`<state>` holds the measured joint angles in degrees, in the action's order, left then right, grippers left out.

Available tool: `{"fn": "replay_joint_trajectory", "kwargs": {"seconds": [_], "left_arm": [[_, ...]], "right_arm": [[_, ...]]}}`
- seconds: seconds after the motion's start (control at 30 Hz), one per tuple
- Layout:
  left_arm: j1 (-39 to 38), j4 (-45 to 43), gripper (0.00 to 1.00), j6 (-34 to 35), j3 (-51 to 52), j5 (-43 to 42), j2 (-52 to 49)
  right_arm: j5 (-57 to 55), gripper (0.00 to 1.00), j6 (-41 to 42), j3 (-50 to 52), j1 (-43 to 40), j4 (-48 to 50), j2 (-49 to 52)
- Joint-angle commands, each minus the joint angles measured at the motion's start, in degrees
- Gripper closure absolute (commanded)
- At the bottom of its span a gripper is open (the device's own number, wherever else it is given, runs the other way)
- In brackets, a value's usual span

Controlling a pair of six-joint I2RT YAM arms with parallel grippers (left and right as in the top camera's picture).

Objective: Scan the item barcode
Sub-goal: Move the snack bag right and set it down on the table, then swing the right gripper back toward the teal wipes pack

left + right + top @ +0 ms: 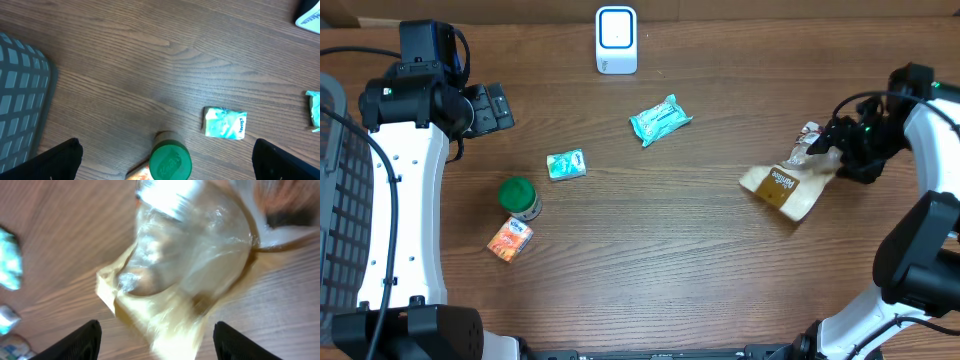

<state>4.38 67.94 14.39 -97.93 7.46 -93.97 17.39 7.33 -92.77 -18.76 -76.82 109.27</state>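
Wooden bench (670, 250); nearest, orange packet (509, 240), green-lidded jar (520, 197), tissue pack (566, 165); mid-right, snack bag (785, 188) tilted and bent, right claw (835, 152) spread apart over its end, unclamped; left claw (500, 107) apart, empty; far edge, scanner (616, 40); likely step: release; next: leave bag, reach for teal pack near scanner.

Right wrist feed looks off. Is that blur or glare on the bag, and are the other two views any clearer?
Right wrist: both; the plastic bag is smeared and soft, with a white glare patch at its top edge. Overhead: sharp and evenly lit, no glare on it. Left wrist: clear, with the tissue pack and green-lidded jar crisp.
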Motion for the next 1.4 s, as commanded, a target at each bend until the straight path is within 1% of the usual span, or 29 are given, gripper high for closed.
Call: {"fn": "replay_joint_trajectory", "kwargs": {"seconds": [0.0,0.07,0.1,0.2,0.27,0.4,0.57,0.7,0.83,0.97,1.13,1.23,1.37], "left_arm": [[0.0,-0.07,0.0,-1.11,-1.22,-0.46,0.72],[0.0,-0.07,0.0,-1.11,-1.22,-0.46,0.72],[0.0,-0.07,0.0,-1.11,-1.22,-0.48,0.72],[0.0,-0.07,0.0,-1.11,-1.22,-0.46,0.72],[0.0,-0.07,0.0,-1.11,-1.22,-0.46,0.72],[0.0,-0.07,0.0,-1.11,-1.22,-0.46,0.72],[0.0,-0.07,0.01,-1.11,-1.22,-0.48,0.72],[0.0,-0.07,0.0,-1.11,-1.22,-0.46,0.72],[0.0,-0.07,0.0,-1.11,-1.22,-0.46,0.72],[0.0,-0.07,0.0,-1.11,-1.22,-0.46,0.72],[0.0,-0.07,0.0,-1.11,-1.22,-0.46,0.72],[0.0,-0.07,0.0,-1.11,-1.25,-0.48,0.72],[0.0,-0.07,0.01,-1.11,-1.22,-0.46,0.72]], "right_arm": [[0.5,0.27,-1.9,-11.56,0.15,-4.09,-0.83],[0.5,0.27,-2.95,-16.63,1.07,-6.84,-0.83],[0.5,0.27,-2.95,-20.94,2.43,-8.41,-0.83],[0.96,0.28,-2.75,-24.52,5.55,-7.43,-0.83],[2.23,0.31,-2.64,-24.61,8.31,-4.7,-0.81],[5.88,0.31,-1.64,-24.61,15.47,1.05,1.68],[5.84,0.31,0.17,-24.63,25.35,10.78,8.83],[5.77,0.31,0.42,-24.63,31.47,17.7,14.73],[5.29,0.35,0.66,-24.63,36.85,22.93,18.53],[0.63,0.41,4.61,-24.61,42.25,28.5,21.49],[-10.47,0.41,15.15,-24.59,47.56,35.12,25.42],[-17.29,0.41,22.93,-24.57,49.16,36.68,27.45],[-22.38,0.41,29.0,-24.57,49.99,39.1,29.55]]}}
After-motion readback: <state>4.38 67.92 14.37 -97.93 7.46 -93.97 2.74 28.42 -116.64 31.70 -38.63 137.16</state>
